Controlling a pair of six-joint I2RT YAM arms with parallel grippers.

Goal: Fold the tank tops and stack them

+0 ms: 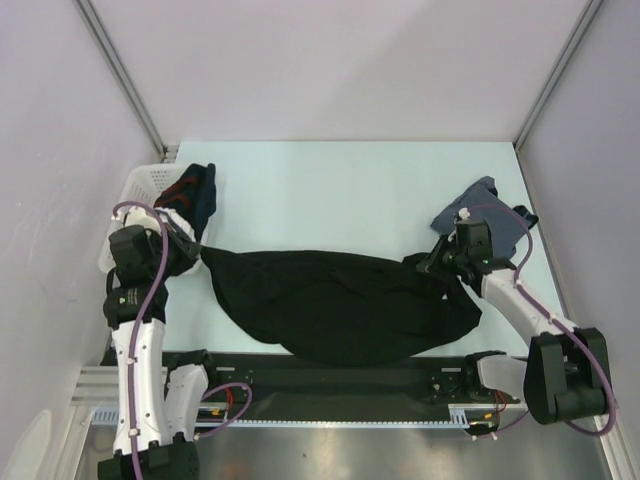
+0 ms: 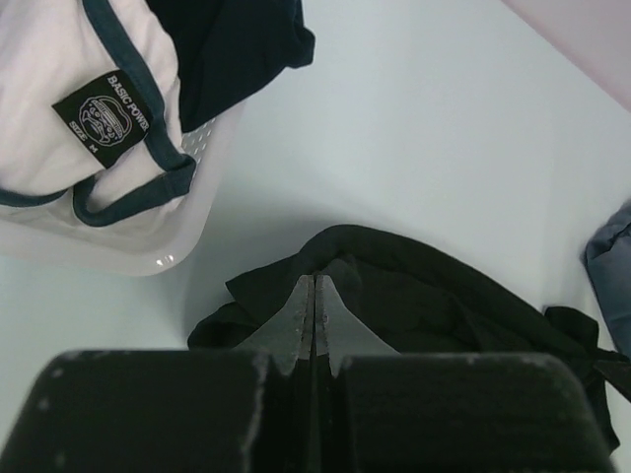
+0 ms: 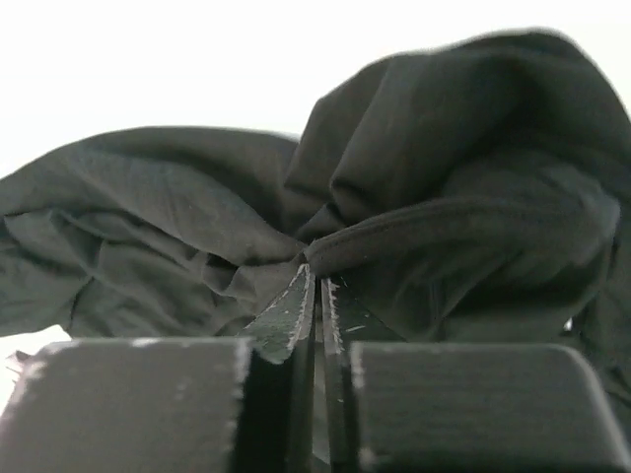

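The black tank top (image 1: 340, 305) lies stretched sideways across the middle of the table, bunched and wrinkled. My left gripper (image 1: 203, 253) is shut on its left end, which is drawn to a point. In the left wrist view the fingertips (image 2: 315, 281) press together over the black tank top (image 2: 444, 296). My right gripper (image 1: 432, 262) is at the right end. Its fingers (image 3: 317, 276) are shut, with a hem of the black tank top (image 3: 444, 148) pinched at the tips. The slate blue-grey tank top (image 1: 490, 200) lies crumpled at the back right, behind the right arm.
A white plastic basket (image 1: 140, 185) stands at the back left, next to the left arm. It holds dark clothes (image 1: 195, 190) and a white garment with teal trim (image 2: 59, 59). A black rail (image 1: 330, 375) runs along the near edge. Pale walls enclose the table.
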